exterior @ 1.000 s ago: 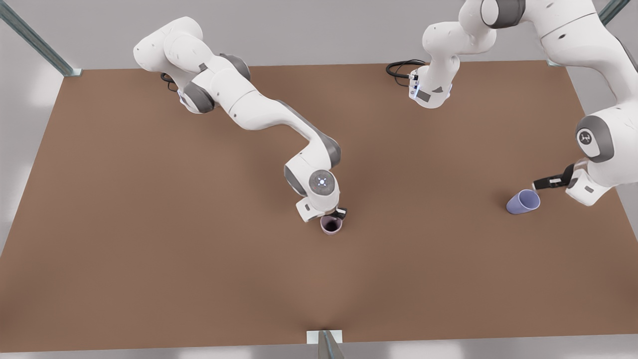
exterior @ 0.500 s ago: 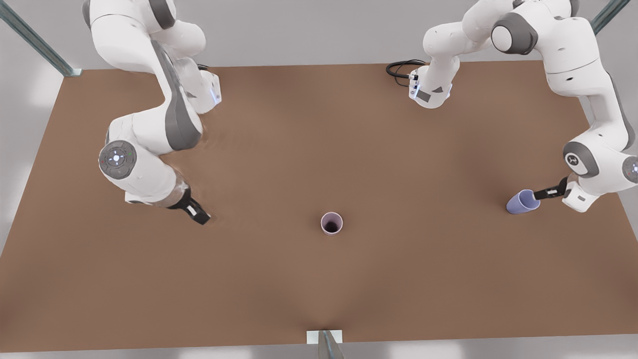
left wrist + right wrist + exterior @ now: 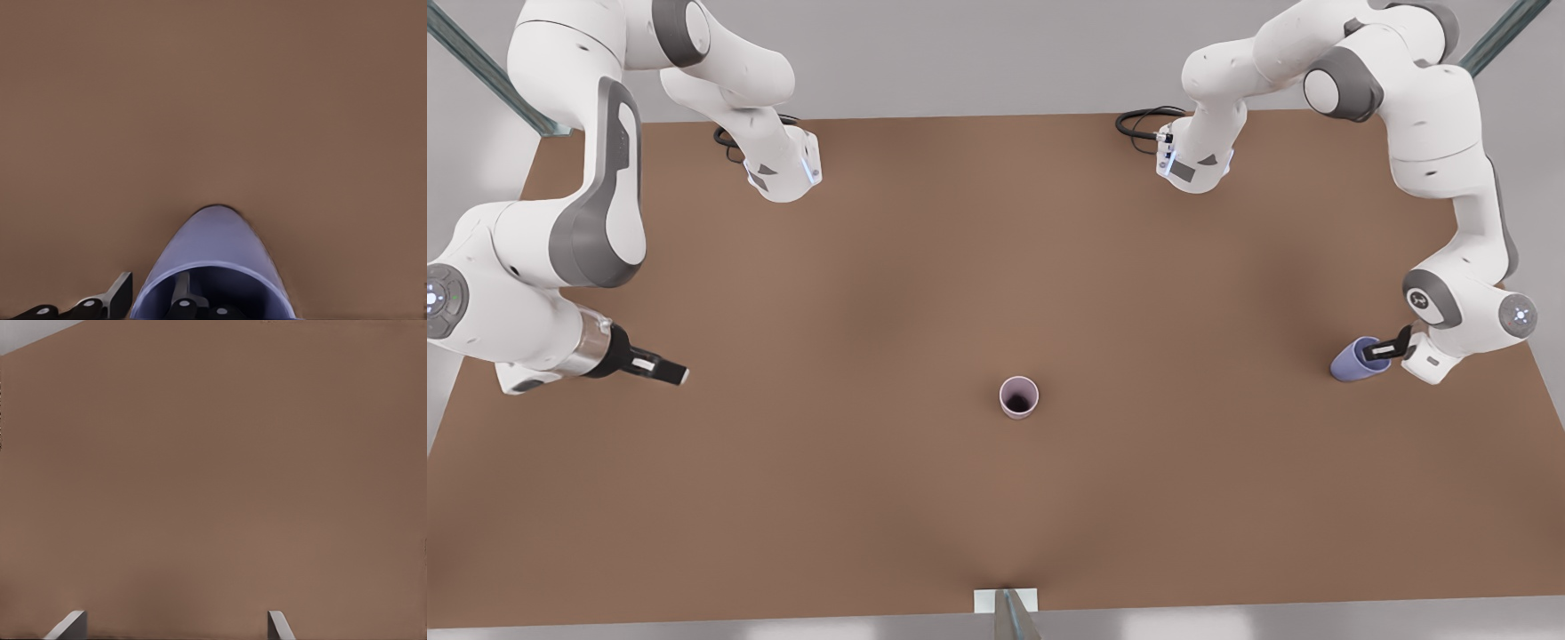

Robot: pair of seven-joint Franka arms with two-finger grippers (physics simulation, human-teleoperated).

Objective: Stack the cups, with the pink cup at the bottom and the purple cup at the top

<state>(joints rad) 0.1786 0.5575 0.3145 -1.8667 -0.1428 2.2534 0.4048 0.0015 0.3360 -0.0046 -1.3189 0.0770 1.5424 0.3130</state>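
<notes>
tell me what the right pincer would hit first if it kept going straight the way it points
Probably nothing soon: the right pincer points across bare table. The pink cup stands farther along, roughly near that line, though depth is unclear.

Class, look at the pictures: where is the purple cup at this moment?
The purple cup stands upright at the front view's right, far from the upright pink cup. The left end effector straddles its rim, one finger inside.

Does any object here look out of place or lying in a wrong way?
No. The purple cup stands upright on the front view's right, as the pink cup does. The left pincer straddles the purple cup's rim, one finger inside. The right pincer waits open, away from both.
</notes>
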